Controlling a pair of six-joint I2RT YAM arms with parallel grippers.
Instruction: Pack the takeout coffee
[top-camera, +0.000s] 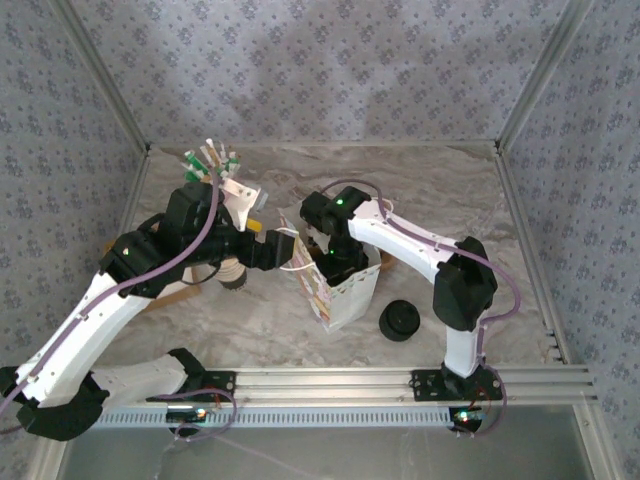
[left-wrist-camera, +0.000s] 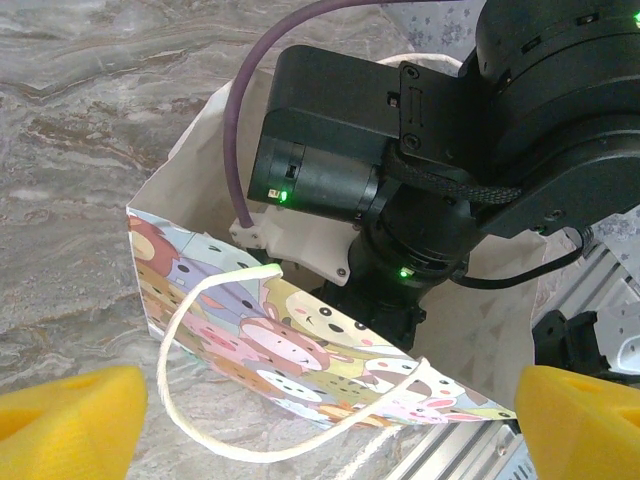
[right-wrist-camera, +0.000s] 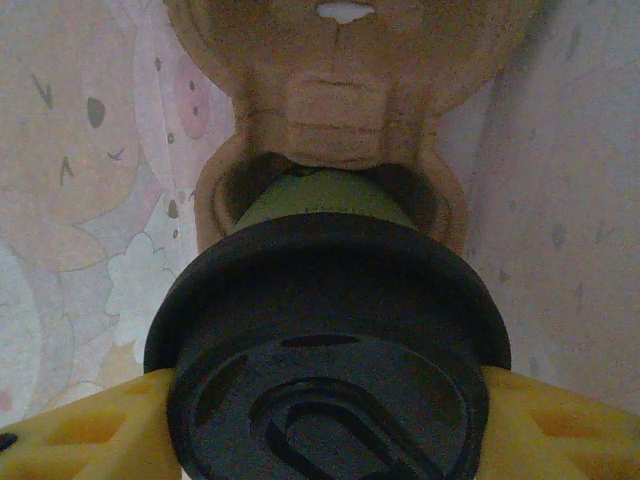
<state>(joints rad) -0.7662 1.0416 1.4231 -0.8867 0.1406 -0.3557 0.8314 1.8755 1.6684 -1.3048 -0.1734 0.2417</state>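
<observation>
Item: takeout coffee (right-wrist-camera: 330, 340), greenish cup under a black lid, inside the cartoon-print paper bag (top-camera: 345, 298), its base at a brown pulp carrier (right-wrist-camera: 340, 100).
Right end effector (right-wrist-camera: 328, 430): yellow fingers clamped on the lid's sides.
Left end effector (left-wrist-camera: 325, 425): fingers wide apart, empty, beside the bag's white cord handle (left-wrist-camera: 190, 400).
Black lids (top-camera: 400, 320): on the bench (top-camera: 450, 190), right of the bag.

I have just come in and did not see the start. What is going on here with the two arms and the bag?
The right gripper is down inside the paper bag, its fingers closed on the lidded coffee cup. Whether the cup already rests on the bag's bottom cannot be seen. The left gripper is open just outside the bag's printed wall and grips nothing. Spare black lids lie on the table beside the bag.
</observation>
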